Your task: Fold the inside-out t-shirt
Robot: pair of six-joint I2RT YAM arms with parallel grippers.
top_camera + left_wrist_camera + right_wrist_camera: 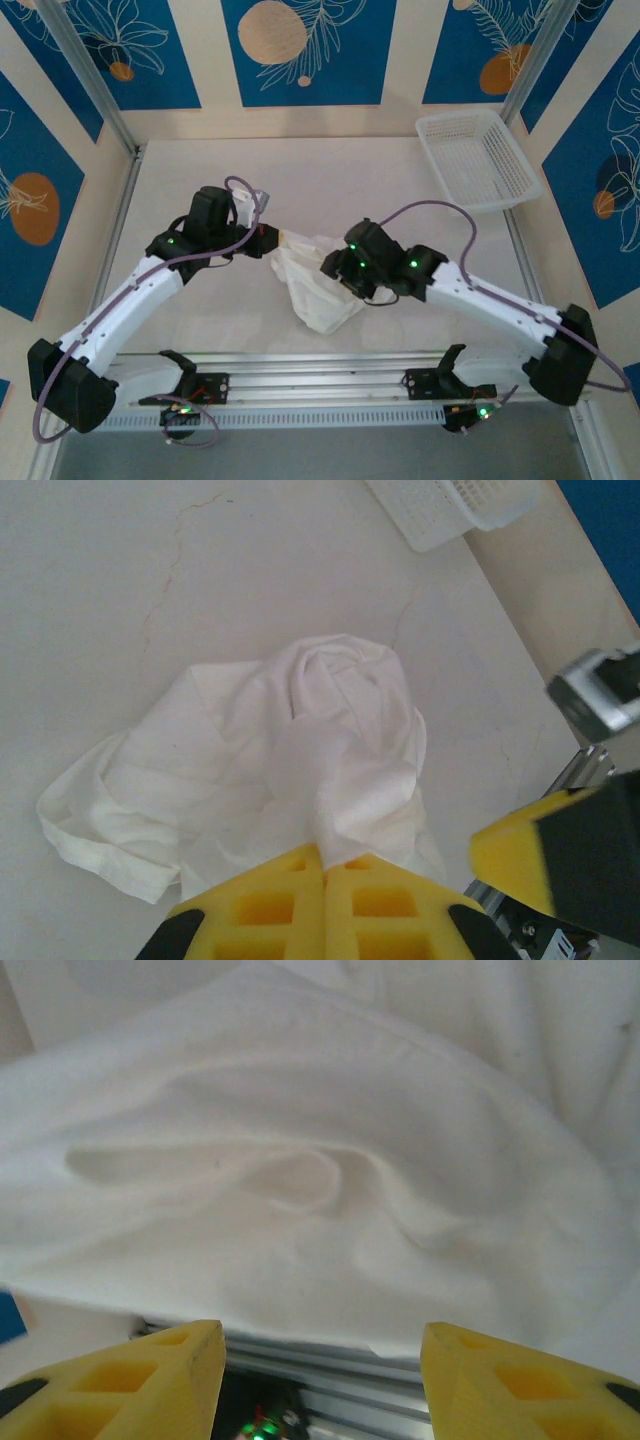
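The white surface [330,185] was the biggest thing in front of me. The t-shirt [318,290] lay on it in a crumpled heap, near the middle from side to side and close to the near edge. It was plain white and all bunched up. One end rose up to my left tool [325,855], and the rest trailed down toward the near edge.

From my left wrist I saw the cloth spread out in soft folds, with a twisted lump at its far side and a hem at the left. A white basket [478,160] with little holes in it sat at the far right corner of the surface, well apart from the t-shirt.

My left tool was squeezed tight on a bit of the t-shirt. Its two yellow fingers were pressed together with the cloth pinched between them.

My right tool [320,1360] was spread wide, its yellow fingers [175,1380] far apart, holding nothing. It was just beside the t-shirt, and the cloth lay right ahead of it in a smooth hump with a dent in it.
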